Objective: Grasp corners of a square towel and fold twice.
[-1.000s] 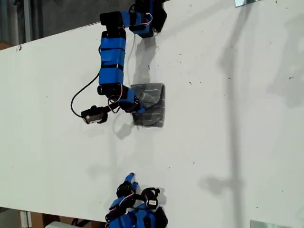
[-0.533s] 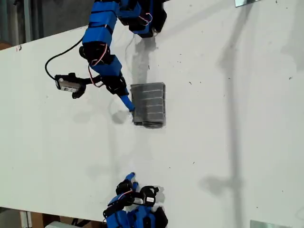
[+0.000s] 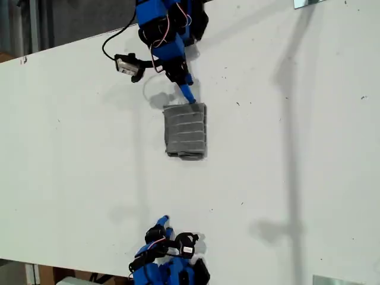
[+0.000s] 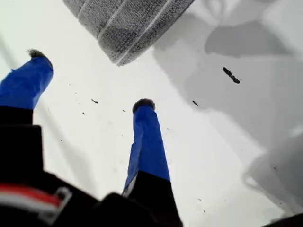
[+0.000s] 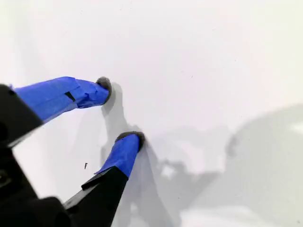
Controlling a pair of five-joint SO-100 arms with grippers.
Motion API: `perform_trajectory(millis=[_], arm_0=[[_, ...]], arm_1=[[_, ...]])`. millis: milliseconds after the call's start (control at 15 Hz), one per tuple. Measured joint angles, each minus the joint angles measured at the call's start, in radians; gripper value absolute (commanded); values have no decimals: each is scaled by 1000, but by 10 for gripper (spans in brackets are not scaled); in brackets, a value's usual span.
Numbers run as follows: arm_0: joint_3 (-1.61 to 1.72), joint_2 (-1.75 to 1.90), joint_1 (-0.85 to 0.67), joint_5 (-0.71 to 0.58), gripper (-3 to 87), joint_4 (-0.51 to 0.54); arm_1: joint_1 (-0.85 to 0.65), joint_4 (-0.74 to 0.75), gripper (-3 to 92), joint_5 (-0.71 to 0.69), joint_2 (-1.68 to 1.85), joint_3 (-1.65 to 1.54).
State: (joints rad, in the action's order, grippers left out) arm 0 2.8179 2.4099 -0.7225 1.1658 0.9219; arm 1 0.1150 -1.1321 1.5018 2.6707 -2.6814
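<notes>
The towel (image 3: 186,130) lies folded into a narrow grey rectangle with thin white stripes near the middle of the white table (image 3: 297,148). My first gripper (image 3: 188,98) hovers just beyond the towel's edge nearest the exterior view's top, open and holding nothing. In the first wrist view its blue fingers (image 4: 147,142) stand apart over bare table, and a rounded corner of the towel (image 4: 128,23) lies just ahead of them. My second gripper (image 3: 162,223) rests at the exterior view's bottom edge, far from the towel. It is open over bare table, as the second wrist view (image 5: 118,113) shows.
The first arm's base (image 3: 184,21) sits at the exterior view's top edge and the second arm's base (image 3: 172,270) at the bottom edge. A black cable (image 3: 116,38) loops beside the first arm. Small dark specks (image 4: 231,74) dot the table.
My first gripper let go of the towel's edge on the exterior view's left and swung back toward the view's top. The towel now lies flat and folded. The second arm barely moved.
</notes>
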Motion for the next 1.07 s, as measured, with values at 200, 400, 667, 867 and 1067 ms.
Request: perform_trajectory(millis=[200, 400, 667, 867, 1067], arm_0=[[44, 129, 106, 61, 180, 25], [190, 477, 308, 204, 181, 117], [284, 1020, 463, 272, 177, 391], [285, 1049, 540, 265, 173, 394], [285, 1051, 597, 94, 172, 387]], arm_1=[[55, -8, 329, 143, 117, -132], [133, -193, 274, 279, 526, -236], [54, -282, 254, 164, 618, -235], [-48, -299, 235, 14, 618, -235], [-89, -302, 227, 0, 618, -235]])
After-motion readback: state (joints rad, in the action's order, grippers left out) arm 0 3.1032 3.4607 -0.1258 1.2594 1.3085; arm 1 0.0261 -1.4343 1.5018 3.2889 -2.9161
